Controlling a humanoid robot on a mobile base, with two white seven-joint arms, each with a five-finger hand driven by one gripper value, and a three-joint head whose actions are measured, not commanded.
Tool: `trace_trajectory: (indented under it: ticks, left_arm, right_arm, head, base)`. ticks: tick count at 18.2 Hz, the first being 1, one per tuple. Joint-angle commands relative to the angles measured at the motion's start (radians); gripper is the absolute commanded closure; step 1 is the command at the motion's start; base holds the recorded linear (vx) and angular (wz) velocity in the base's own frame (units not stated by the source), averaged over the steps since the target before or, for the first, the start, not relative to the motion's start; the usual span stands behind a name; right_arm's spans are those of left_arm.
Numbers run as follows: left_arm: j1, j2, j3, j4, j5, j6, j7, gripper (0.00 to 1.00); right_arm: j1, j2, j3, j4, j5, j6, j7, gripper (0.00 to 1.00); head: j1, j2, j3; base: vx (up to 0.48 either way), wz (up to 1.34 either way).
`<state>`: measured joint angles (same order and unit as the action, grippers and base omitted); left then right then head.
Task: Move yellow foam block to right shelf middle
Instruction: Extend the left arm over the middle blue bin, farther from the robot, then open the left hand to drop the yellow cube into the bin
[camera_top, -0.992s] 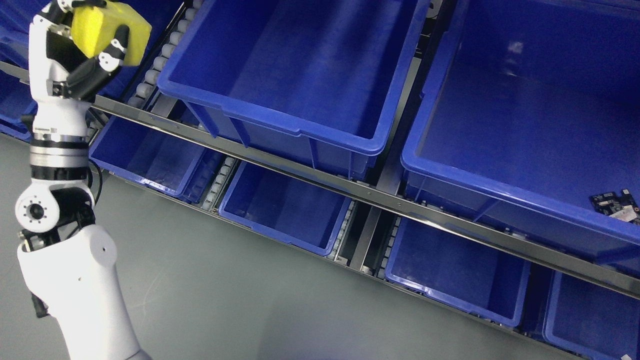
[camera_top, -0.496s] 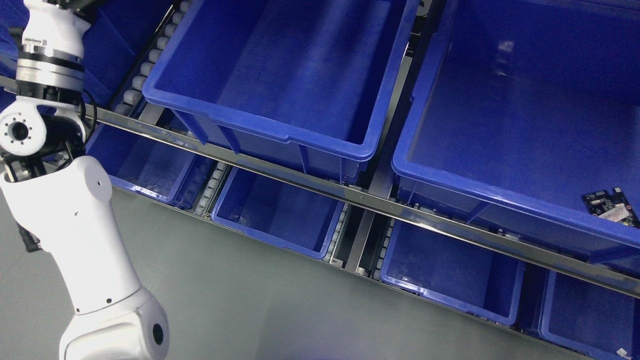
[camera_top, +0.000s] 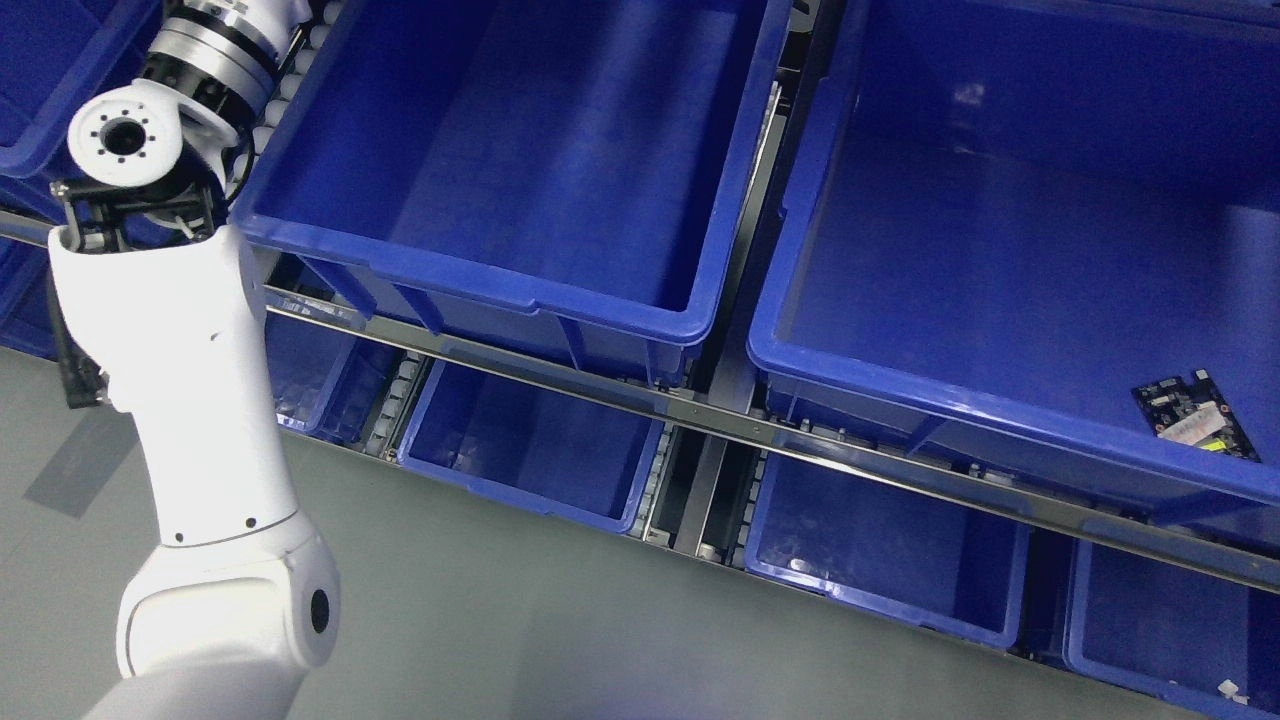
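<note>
No legible brand, label or writing appears anywhere. The left arm (camera_top: 190, 400) rises from the lower left and runs out past the top edge; its hand is out of frame, so finger state cannot be told. The yellow foam block, gripped in that hand a second ago, is no longer in view. The circuit board (camera_top: 1195, 415) lies in the right bin (camera_top: 850, 375).

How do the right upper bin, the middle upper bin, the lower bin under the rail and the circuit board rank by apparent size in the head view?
1. Right upper bin, cropped by the frame.
2. Middle upper bin, close to the first; cropping makes the order unsure.
3. Lower bin.
4. Circuit board, smallest.
</note>
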<state>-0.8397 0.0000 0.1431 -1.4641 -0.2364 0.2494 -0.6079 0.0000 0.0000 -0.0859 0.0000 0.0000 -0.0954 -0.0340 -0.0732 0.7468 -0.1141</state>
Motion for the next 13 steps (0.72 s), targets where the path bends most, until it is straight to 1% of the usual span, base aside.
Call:
trace_trajectory:
  ticks: [1, 3, 4, 5, 6, 7, 9, 12, 13]
  left_arm:
    - [-0.035, 0.017, -0.146, 0.129, -0.142, 0.043, -0.042, 1.0]
    - [-0.056, 0.017, -0.187, 0.145, -0.153, 0.092, -0.084, 1.0]
    - [-0.056, 0.017, -0.189, 0.152, -0.153, 0.094, -0.089, 0.99]
    - [-0.055, 0.017, -0.189, 0.156, -0.153, 0.094, -0.087, 0.97]
    - [-0.055, 0.017, -0.192, 0.154, -0.155, 0.094, -0.087, 0.91]
    - [-0.052, 0.017, -0.194, 0.154, -0.155, 0.094, -0.086, 0.78]
    - [-0.045, 0.017, -0.195, 0.154, -0.153, 0.094, -0.081, 0.44]
    - [-0.038, 0.017, -0.195, 0.154, -0.153, 0.094, -0.076, 0.29]
    - [-0.033, 0.017, -0.194, 0.154, -0.153, 0.094, -0.075, 0.22]
  right_arm:
    - [0.001, -0.017, 0.0, -0.017, 0.003, 0.0, 0.0, 0.0]
    - [0.001, -0.017, 0.0, -0.017, 0.003, 0.0, 0.0, 0.0]
    - [0.001, -0.017, 0.0, -0.017, 0.003, 0.0, 0.0, 0.0]
    - [0.001, -0.017, 0.0, -0.017, 0.003, 0.0, 0.0, 0.0]
    - [0.001, -0.017, 0.0, -0.017, 0.003, 0.0, 0.0, 0.0]
    - [0.001, -0.017, 0.0, -0.017, 0.003, 0.0, 0.0, 0.0]
    - [0.001, -0.017, 0.0, -0.017, 0.003, 0.0, 0.0, 0.0]
    - [0.001, -0.017, 0.0, -0.017, 0.003, 0.0, 0.0, 0.0]
    - [0.001, -0.017, 0.0, -0.017, 0.003, 0.0, 0.0, 0.0]
  head:
    - [0.0, 0.0, 0.0]
    - [0.0, 0.0, 0.0]
    - [0.0, 0.0, 0.0]
    - [0.0, 0.0, 0.0]
    - [0.0, 0.0, 0.0]
    - [0.0, 0.0, 0.0]
    - [0.0, 0.0, 0.0]
    - [0.0, 0.0, 0.0]
    - [0.0, 0.0, 0.0]
  base:
    - [0.005, -0.04]
    - [0.003, -0.01]
    - [0.002, 0.02]
    - [0.002, 0.02]
    - [0.0, 0.0]
    - [0.0, 0.0]
    - [0.0, 0.0]
    - [0.0, 0.0]
    - [0.0, 0.0]
